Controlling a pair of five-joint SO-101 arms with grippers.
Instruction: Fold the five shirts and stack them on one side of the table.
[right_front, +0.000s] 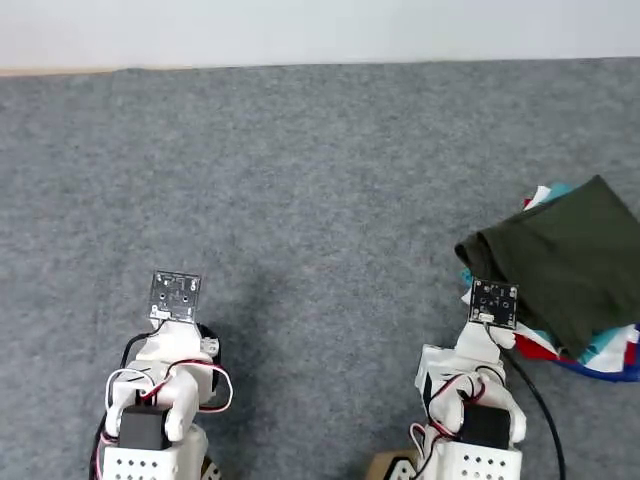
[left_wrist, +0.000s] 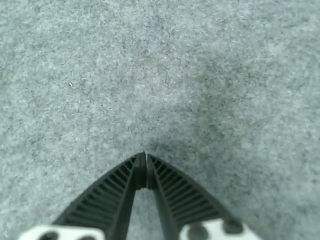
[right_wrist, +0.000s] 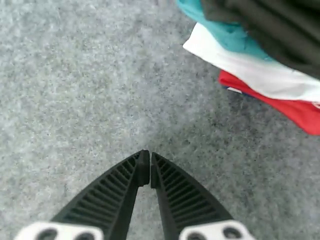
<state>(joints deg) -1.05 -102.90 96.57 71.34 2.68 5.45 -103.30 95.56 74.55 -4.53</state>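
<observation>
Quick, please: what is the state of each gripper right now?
Left gripper: jaws closed, holding nothing.
Right gripper: jaws closed, holding nothing.

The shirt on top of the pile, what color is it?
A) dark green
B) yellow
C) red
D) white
A: the top shirt is dark green and covers most of the pile at the table's right edge.
</observation>
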